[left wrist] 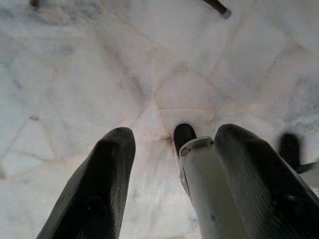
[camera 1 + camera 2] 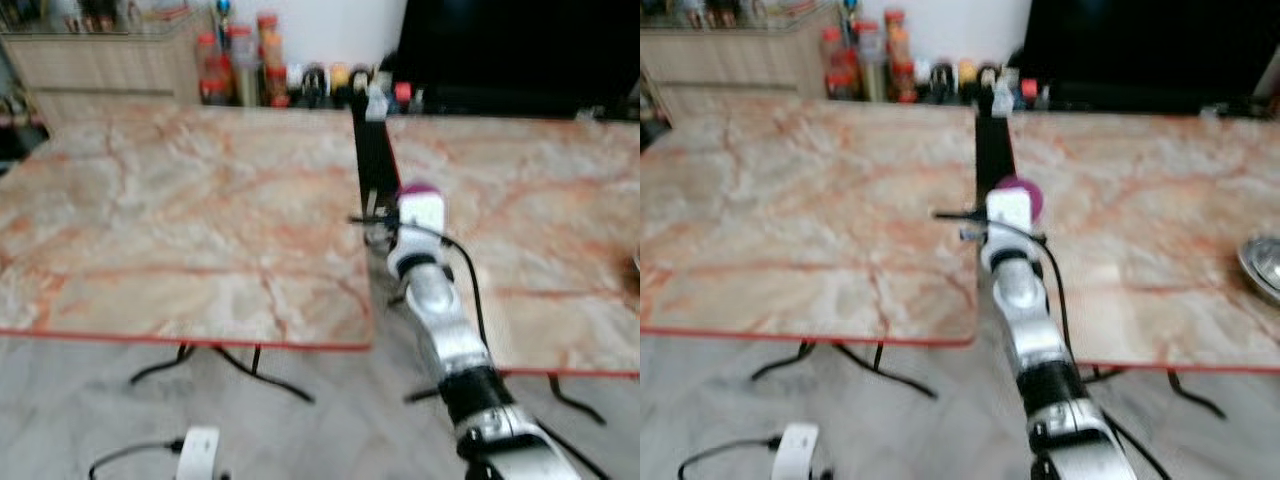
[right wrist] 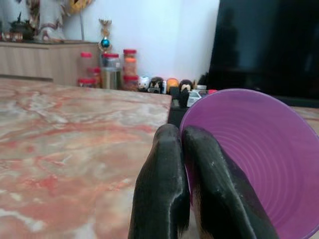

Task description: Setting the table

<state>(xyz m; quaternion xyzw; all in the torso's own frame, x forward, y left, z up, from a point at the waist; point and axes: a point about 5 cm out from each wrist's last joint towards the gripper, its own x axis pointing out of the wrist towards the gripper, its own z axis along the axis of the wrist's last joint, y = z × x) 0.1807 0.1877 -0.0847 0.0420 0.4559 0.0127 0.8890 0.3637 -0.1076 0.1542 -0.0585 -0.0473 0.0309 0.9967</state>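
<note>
Progress looks early: right gripper [image 3: 182,149] pinches the rim of the purple cup [image 3: 259,164], held in the air over the gap between the two marble tables [image 2: 180,230], not yet set down, and the only tableware out is a metal bowl [image 2: 1262,265] at the right table's edge. Left gripper [image 1: 172,164] hangs over the floor [image 1: 99,74], fingers spread, a pale object between them that I can't identify. Jars [image 2: 235,70] and clutter sit beyond the far edge; the tabletops themselves look free of obstacles.

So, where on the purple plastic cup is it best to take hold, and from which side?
Probably at the rim, one finger inside and one outside the thin wall, coming from the open mouth. The right gripper holds the purple plastic cup this way now: the mouth is wide and open, the wall is thin.
</note>
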